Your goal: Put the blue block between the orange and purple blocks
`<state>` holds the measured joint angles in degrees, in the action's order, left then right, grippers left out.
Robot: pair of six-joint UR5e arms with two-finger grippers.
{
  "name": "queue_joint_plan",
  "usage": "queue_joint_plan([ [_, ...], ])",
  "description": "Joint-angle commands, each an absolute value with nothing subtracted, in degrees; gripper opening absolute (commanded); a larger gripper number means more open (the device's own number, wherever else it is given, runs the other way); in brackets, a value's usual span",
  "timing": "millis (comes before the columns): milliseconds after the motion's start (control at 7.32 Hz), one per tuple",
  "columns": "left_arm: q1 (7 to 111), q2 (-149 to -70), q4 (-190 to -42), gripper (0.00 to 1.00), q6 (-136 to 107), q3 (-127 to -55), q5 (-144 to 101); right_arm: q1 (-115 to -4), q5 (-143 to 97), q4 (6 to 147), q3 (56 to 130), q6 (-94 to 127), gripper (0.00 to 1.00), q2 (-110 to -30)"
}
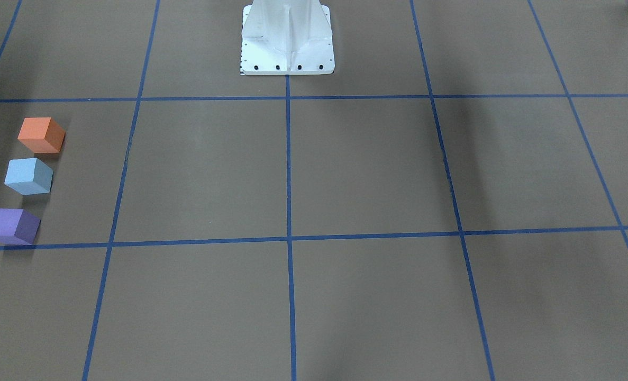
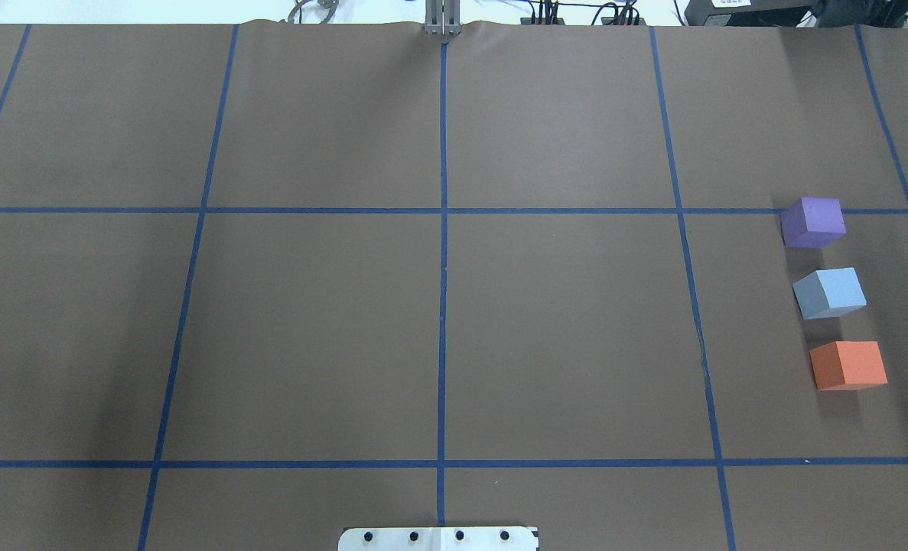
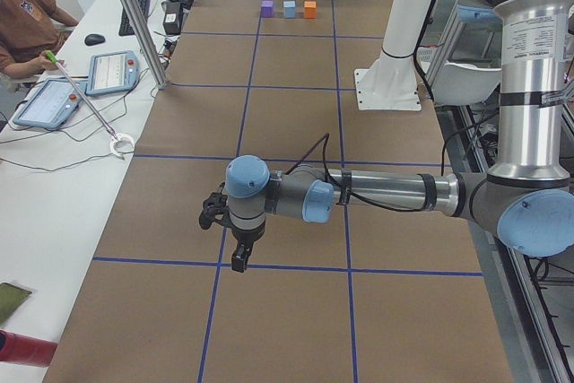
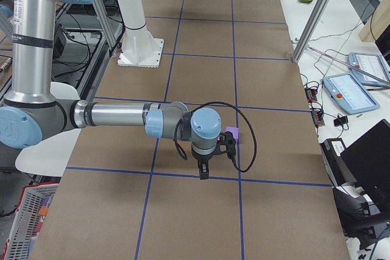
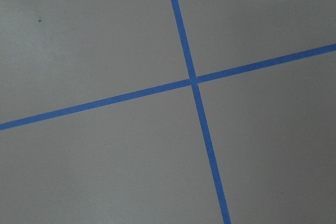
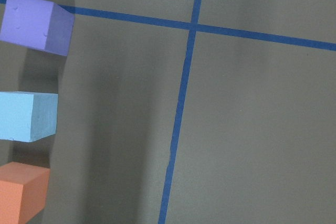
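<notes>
Blue block (image 2: 829, 292) sits between orange (image 2: 848, 366) and purple (image 2: 812, 222); I judge task done. Left gripper (image 3: 239, 261), right gripper (image 4: 203, 173): can't tell width.

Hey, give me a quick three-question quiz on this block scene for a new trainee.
1. True or false: the blue block lies between the purple block and the orange block.
2. Multiple choice: the three blocks sit on the robot's A) left side, B) centre line, C) right side.
3. Fill in: the block nearest the robot base is the ____ one.
Key: 1 true; 2 C; 3 orange.
</notes>
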<state>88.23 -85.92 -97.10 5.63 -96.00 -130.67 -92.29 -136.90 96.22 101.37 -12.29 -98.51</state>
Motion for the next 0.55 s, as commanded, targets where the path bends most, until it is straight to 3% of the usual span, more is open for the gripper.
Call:
queue_joint_plan([
  [0,88.5,-85.9,-96.1,1.0,5.6,-96.9,-130.8,-92.3,-136.9,96.2,101.7,-12.2,1.0,-98.4],
  [410,88.6,-85.9,-90.4,1.0,5.6,-100.4,-130.7,-92.3,-136.9,96.2,101.7,-11.8,1.0,-97.7],
])
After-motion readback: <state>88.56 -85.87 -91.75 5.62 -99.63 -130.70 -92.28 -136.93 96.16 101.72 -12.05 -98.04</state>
